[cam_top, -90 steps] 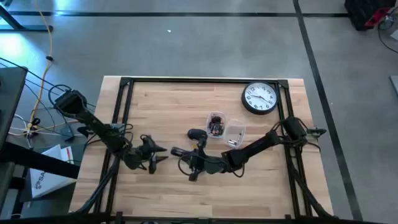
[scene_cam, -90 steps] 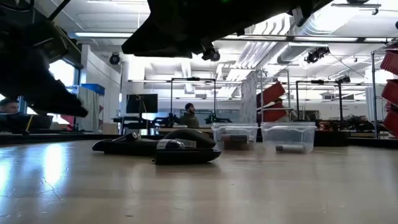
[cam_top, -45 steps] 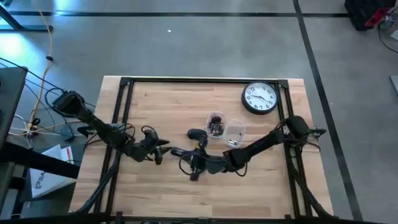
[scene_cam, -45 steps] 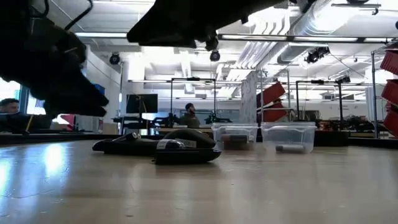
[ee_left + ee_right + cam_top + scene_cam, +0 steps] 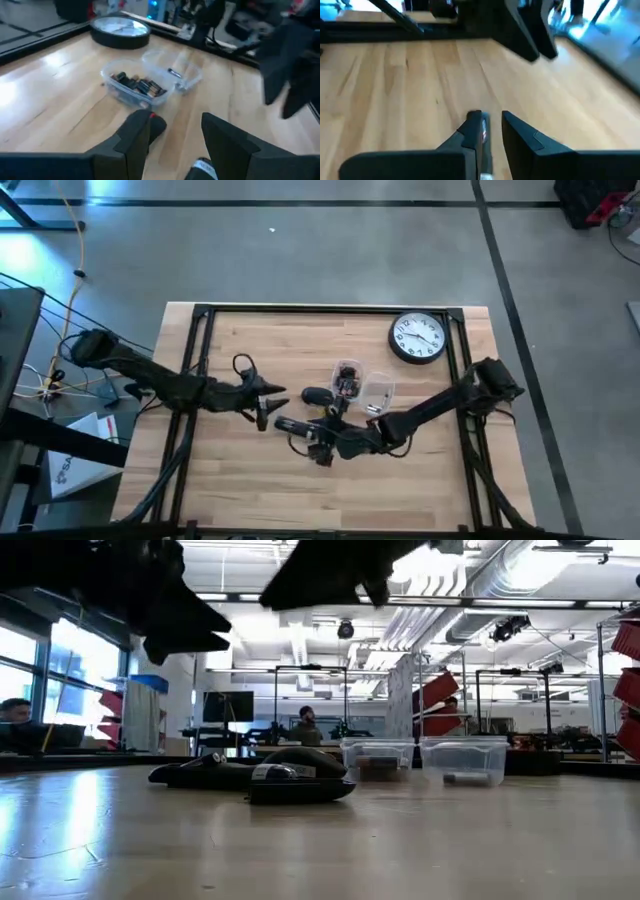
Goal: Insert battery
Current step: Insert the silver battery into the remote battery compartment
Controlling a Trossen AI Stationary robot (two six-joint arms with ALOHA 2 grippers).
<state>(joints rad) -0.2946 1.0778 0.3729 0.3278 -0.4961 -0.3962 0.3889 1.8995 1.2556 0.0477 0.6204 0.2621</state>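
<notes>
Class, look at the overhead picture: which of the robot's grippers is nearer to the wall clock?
The right gripper. It is below-left of the wall clock, near the table's middle, past the two clear containers. The left gripper is farther off to the left.

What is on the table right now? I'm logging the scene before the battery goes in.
table: 1, light wood, black frame
wall clock: 1, black rim, white face, far right corner, lying flat
container of batteries: 1, clear, mid-table
second container: 1, clear, nearly empty, right of the first
mouse: 1, black, left of the containers
flat part: 1, black, on the table near the mouse
left hand: open, left of the mouse
right hand: on the near side of the mouse
</notes>
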